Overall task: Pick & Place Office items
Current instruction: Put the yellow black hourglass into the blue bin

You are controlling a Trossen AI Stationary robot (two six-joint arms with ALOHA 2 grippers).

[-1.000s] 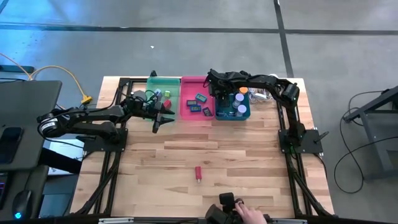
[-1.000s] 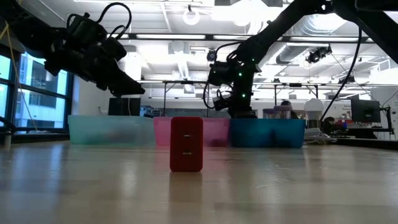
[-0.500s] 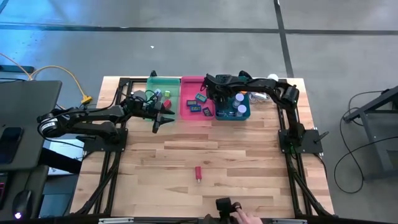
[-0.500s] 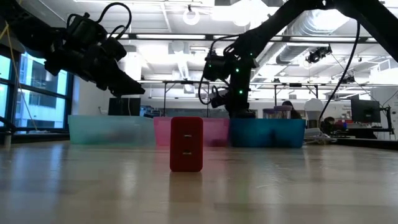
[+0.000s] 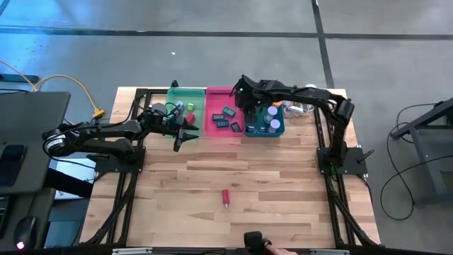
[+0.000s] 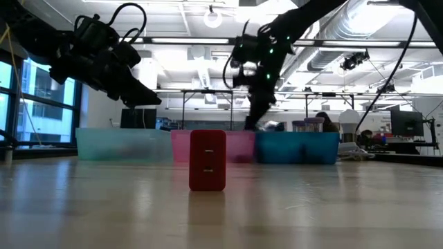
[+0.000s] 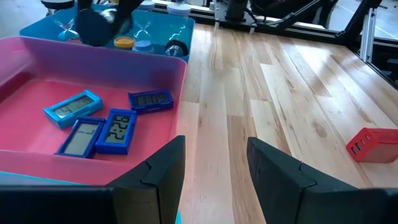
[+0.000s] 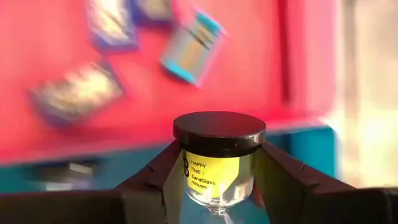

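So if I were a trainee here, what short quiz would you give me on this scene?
1. True or false: the right gripper grips a black-capped sand timer.
2. Which tray holds the blue digital clocks: A green, B pink, C teal?
3. Fill in: the red block lies on the bare ____.

Key: 1 true. 2 B, the pink tray. 3 table.

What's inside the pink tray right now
Four small blue digital clocks lie inside the pink tray. The left wrist view's near wall hides the nearest strip of its floor.
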